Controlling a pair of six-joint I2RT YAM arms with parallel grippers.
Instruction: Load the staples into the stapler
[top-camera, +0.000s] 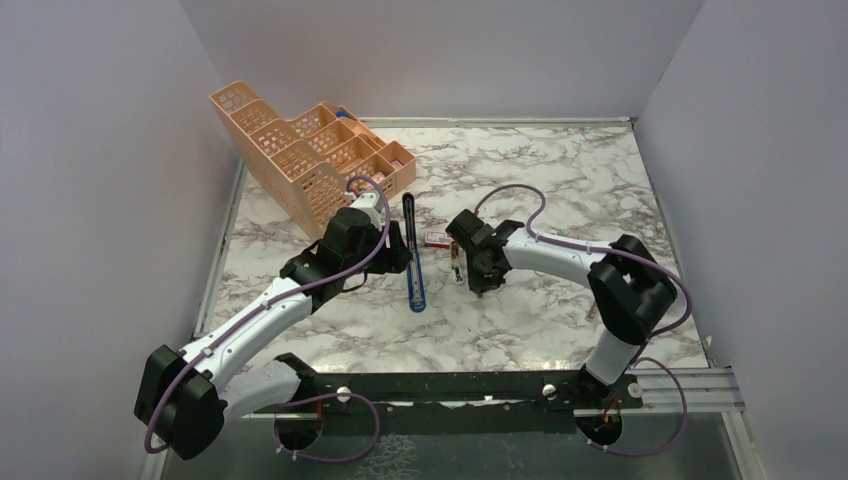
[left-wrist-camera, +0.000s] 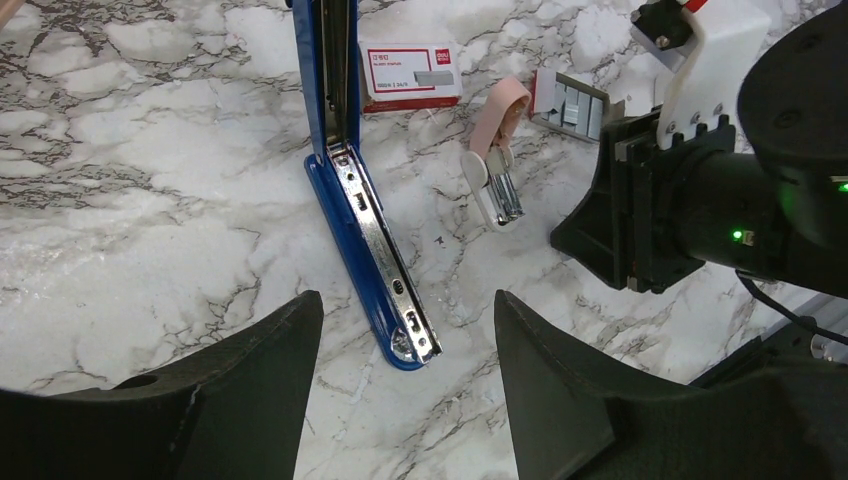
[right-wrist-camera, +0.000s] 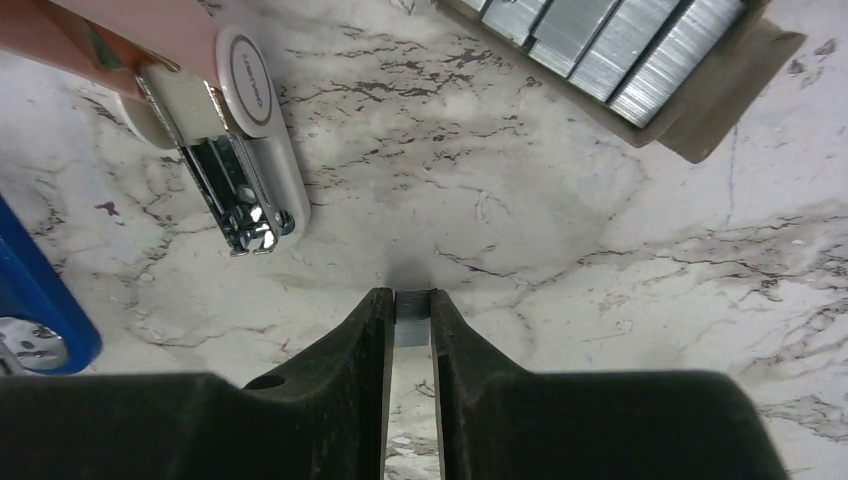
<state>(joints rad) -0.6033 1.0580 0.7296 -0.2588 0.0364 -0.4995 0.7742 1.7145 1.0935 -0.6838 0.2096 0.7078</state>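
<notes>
right gripper (right-wrist-camera: 411, 298): jaws nearly closed, pinching a thin staple strip (right-wrist-camera: 412, 326) close above the marble table (right-wrist-camera: 520, 220).
left gripper (left-wrist-camera: 405, 305): jaws spread wide, holding nothing, above the stapler (left-wrist-camera: 372, 250).
stapler: flat on table, hinged open, silver channel exposed.
staples (right-wrist-camera: 600, 45): block in cardboard tray (right-wrist-camera: 722, 108), near right gripper, apart from stapler.

Bright, even light throws soft shadows; focus is sharp.

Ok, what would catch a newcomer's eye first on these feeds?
The slim blue stapler with its silver metal channel lies hinged open on the marble table, right under the open left gripper. Just to its right, the right gripper pinches a small silvery strip of staples, with a brown cardboard tray of more staple strips beyond.
</notes>
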